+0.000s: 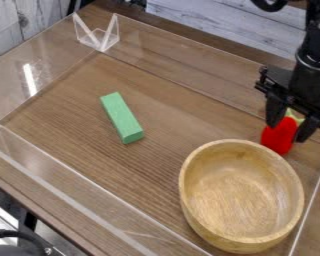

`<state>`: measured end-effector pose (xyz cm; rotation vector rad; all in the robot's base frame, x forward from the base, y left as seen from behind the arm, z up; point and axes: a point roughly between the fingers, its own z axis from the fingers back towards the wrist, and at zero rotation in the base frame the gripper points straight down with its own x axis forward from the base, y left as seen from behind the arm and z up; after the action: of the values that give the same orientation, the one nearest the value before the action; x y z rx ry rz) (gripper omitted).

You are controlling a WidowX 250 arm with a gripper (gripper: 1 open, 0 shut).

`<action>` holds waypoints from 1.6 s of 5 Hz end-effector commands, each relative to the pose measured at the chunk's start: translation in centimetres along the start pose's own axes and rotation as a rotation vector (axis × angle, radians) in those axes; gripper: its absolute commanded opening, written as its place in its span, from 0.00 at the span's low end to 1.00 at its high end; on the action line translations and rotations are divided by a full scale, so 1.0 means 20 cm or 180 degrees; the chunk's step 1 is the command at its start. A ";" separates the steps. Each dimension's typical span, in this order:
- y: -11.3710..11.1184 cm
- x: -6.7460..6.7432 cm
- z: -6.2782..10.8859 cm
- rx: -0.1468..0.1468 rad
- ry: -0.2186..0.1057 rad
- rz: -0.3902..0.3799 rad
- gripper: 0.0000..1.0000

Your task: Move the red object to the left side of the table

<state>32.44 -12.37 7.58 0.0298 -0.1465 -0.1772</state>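
Lying between the end effector's (286, 112) parted fingers at right of frame, just above the bowl (188, 195), the red object (279, 136) seems not yet secured, leaving lift, leftward carry and release to do.

The brown wood-grain surface (156, 115) looks smooth and satiny. The round light wooden bowl (240, 205) has a smooth, fairly matt interior (paler than the planks beneath). The small rounded bright-red toy fruit (280, 138) looks like smooth plastic, and the green rectangular block (123, 118) looks matt.
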 end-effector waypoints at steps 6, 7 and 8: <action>-0.02 0.07 0.02 -0.0059 -0.0320 -0.0411 1.00; -0.05 0.10 -0.02 -0.0052 -0.0270 -0.0288 0.00; -0.03 0.07 0.00 -0.0045 -0.0364 -0.0351 0.00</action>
<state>33.36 -12.98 5.23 0.0305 -0.1856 -0.2889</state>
